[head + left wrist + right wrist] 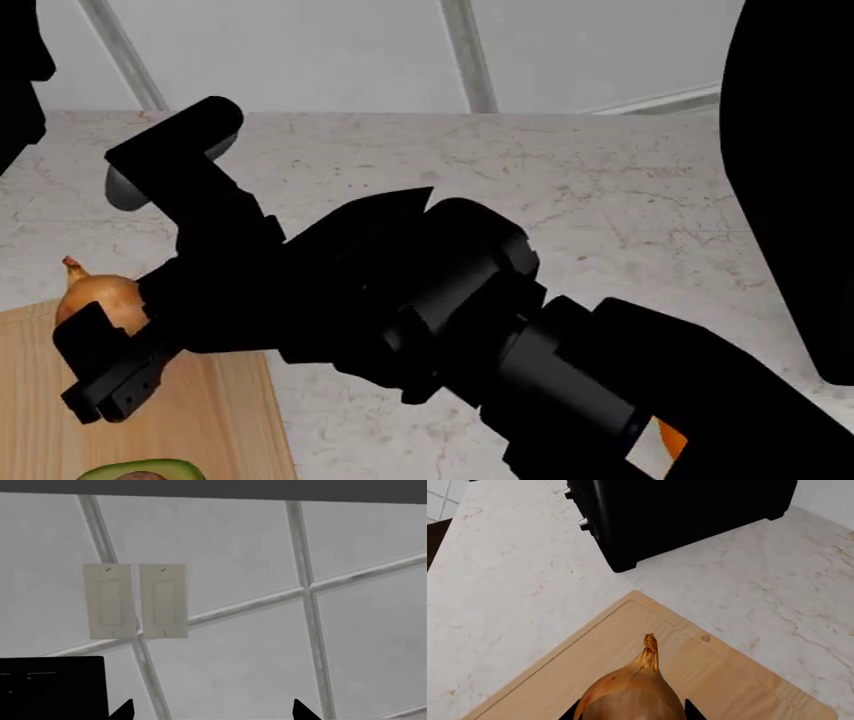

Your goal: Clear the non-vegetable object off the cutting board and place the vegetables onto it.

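Right tool (630, 715) clamped on onion (630, 695) over cutting board (727, 680); avocado (140, 468) on board nearby, black appliance (680, 510) beyond board, orange (671, 438) behind arm. Left tool (213, 714) spread wide.

In the head view the right arm (400, 310) covers part of the cutting board (200, 420) and the onion's (96, 297) near side; the avocado half (140, 470) is cut off by the lower edge; only a sliver of the orange fruit (671, 438) shows behind the forearm; in the left wrist view the left tool (212, 711) shows only two fingertips; the black appliance (680, 515) on the worktop (514, 580) runs off frame.
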`<state>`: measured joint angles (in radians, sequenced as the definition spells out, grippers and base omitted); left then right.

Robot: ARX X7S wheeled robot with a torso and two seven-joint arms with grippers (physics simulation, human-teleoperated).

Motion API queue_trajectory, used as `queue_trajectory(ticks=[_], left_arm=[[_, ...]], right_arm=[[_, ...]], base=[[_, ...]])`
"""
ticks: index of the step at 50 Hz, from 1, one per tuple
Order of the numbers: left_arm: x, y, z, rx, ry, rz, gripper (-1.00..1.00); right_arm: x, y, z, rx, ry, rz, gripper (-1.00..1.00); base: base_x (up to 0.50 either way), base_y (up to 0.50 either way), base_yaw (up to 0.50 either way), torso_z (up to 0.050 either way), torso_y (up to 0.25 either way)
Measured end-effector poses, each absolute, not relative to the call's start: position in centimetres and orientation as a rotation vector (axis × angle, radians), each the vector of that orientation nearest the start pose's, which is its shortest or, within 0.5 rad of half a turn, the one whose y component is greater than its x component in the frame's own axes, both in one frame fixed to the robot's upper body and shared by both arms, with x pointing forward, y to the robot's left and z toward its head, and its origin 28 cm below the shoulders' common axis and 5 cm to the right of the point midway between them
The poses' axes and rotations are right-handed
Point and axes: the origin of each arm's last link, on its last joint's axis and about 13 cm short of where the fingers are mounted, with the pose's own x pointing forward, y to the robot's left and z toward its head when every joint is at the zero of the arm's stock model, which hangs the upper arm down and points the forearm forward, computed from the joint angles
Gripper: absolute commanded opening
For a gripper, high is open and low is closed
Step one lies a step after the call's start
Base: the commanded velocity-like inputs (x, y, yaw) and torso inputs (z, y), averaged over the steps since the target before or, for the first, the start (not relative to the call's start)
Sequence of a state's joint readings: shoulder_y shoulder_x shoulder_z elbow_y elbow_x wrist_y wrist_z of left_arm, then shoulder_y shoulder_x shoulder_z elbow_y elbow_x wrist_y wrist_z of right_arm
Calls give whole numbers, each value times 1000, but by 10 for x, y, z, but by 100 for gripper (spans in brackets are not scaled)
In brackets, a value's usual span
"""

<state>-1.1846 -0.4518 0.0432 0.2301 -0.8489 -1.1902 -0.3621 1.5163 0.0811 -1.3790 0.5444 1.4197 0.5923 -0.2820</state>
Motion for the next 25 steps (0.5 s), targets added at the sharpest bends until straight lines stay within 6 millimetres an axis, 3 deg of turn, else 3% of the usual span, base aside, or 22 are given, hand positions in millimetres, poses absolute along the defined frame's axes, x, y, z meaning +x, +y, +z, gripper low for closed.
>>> queue_trajectory(ticks=[8, 9, 25], left_arm=[[295, 264, 330, -15, -154, -74, 100], [295, 264, 330, -15, -154, -74, 100], [295, 266, 329, -15, -154, -71, 100]], right_arm=[[358, 35, 231, -166, 475, 1201, -100], [358, 35, 231, -166, 477, 1201, 100], [356, 38, 233, -194, 463, 1216, 100]], base=[[0, 0, 0, 0, 0], [0, 0, 0, 0, 0], [0, 0, 0, 0, 0]])
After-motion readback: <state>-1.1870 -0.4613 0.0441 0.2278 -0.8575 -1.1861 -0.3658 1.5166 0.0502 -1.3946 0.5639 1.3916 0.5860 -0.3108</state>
